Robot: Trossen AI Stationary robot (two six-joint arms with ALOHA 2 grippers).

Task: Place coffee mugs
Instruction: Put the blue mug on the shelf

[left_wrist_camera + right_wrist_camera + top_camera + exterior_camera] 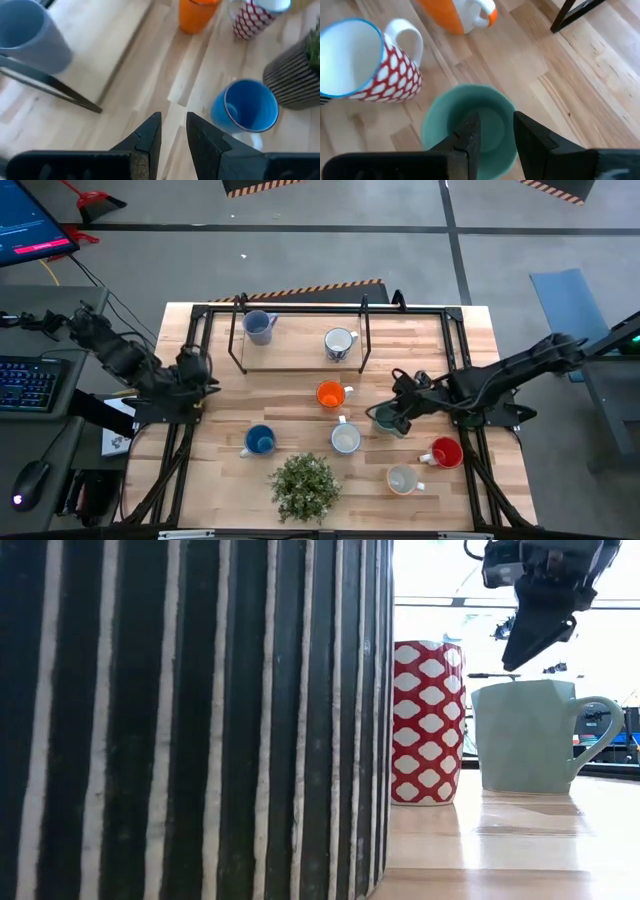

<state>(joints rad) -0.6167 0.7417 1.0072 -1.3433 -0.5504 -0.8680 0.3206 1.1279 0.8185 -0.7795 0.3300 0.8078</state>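
Several mugs stand upright on the wooden table. A grey-blue mug [258, 326] and a white patterned mug [340, 343] sit on the raised board at the far side. Nearer are the orange [331, 394], blue [259, 441], red-and-white patterned [345, 438], green [384, 421], red [445, 452] and cream [402, 479] mugs. My right gripper [399, 413] hangs just above the green mug's [437, 127] mouth, slightly open [496, 132], clear of the rim in the low view [515, 660]. My left gripper [200, 380] is moving at the table's left edge, slightly open [173, 127].
A leafy plant [305, 485] in a striped pot [190, 720] stands at the near edge, between the blue and cream mugs. A black metal frame [364, 330] surrounds the raised board. The red-and-white mug [367, 62] and orange mug [452, 15] stand close to the green one.
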